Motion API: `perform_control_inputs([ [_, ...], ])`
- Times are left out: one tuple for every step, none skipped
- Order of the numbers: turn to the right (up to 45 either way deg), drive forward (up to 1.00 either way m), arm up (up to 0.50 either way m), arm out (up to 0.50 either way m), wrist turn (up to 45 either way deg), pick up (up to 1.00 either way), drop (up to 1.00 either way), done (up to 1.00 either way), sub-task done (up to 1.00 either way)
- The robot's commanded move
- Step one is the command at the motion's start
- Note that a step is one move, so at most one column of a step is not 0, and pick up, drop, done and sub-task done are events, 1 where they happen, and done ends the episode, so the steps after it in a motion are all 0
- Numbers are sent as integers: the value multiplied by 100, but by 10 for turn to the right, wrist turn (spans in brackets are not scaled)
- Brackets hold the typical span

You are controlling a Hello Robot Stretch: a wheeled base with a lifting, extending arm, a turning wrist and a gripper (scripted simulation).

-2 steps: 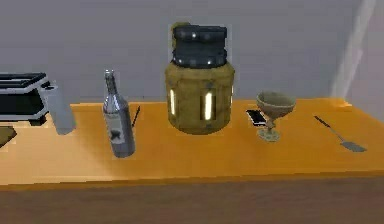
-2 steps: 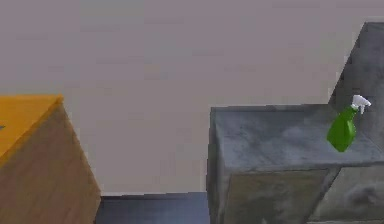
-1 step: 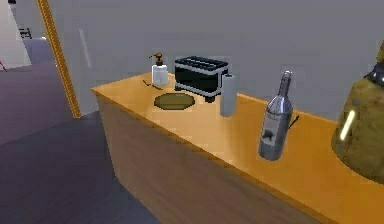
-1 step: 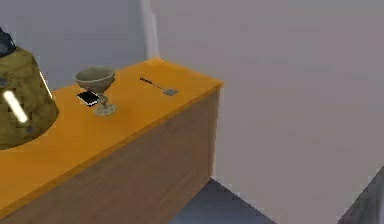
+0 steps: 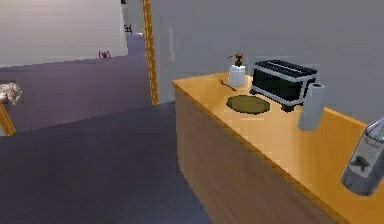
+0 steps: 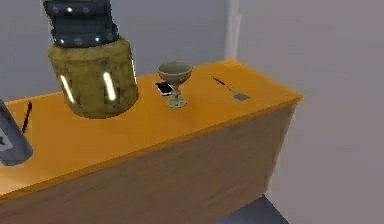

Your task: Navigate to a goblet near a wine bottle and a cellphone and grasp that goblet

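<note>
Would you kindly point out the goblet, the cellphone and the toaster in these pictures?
goblet (image 6: 174, 72): arm side view, on its bowl.
cellphone (image 6: 163, 88): arm side view, on its flat face.
toaster (image 5: 283, 83): forward view, on its dark side wall.

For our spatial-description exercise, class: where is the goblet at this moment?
In the arm side view, the goblet stands on the orange counter near the picture's middle, a cellphone just left of its base and a large yellow-brown cylinder farther left.
</note>
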Motion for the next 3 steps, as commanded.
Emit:
perform_control_inputs([
  [0,0,50,0,0,0,0,0,0],
  [0,0,38,0,0,0,0,0,0],
  [0,0,0,46,0,0,0,0,0],
])
